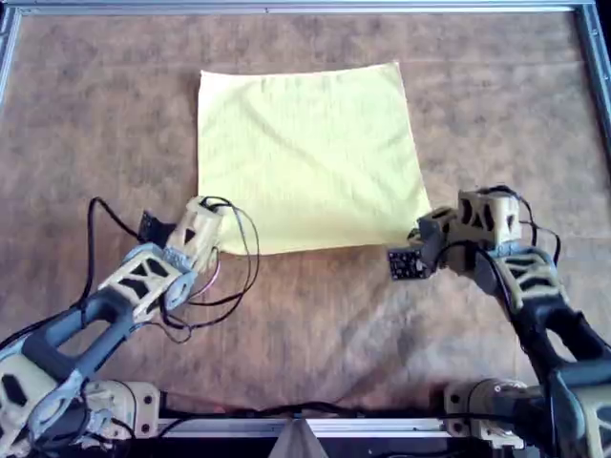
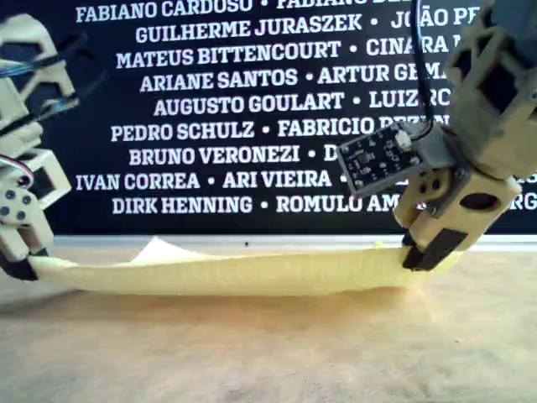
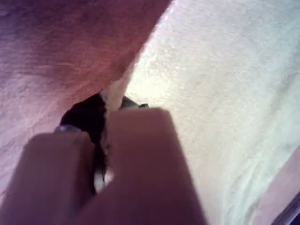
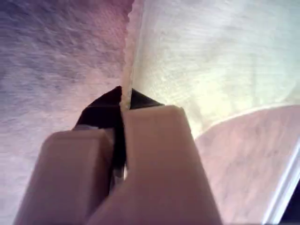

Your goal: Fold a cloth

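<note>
Brown, felt-like matting covered the framed surface (image 1: 115, 114), and behind it in the exterior view stood a black banner printed with white names (image 2: 243, 101). On the matting lay the thin, pale yellow, square fabric cloth (image 1: 305, 153), spread flat over most of its area, with its two corners nearest the arm bases lifted slightly off the surface.

My first gripper (image 3: 104, 140) had its jaws pinched closed on an edge of the cloth, the fabric running between them. My second gripper (image 4: 123, 136) was likewise clamped on a thin cloth edge that ran up from between its jaws. The wrist views did not show which corner belonged to which arm. In the overhead view one arm gripped the corner at that view's lower left and the other the corner at its lower right, and in the exterior view the near edge hung between them in a shallow sag.

The step in hand looked like the first fold, just begun. To do it well, I judged that both grippers should rise together, keep the near edge lightly taut, carry it over level to the far edge, line up the corners, and only then let go.
</note>
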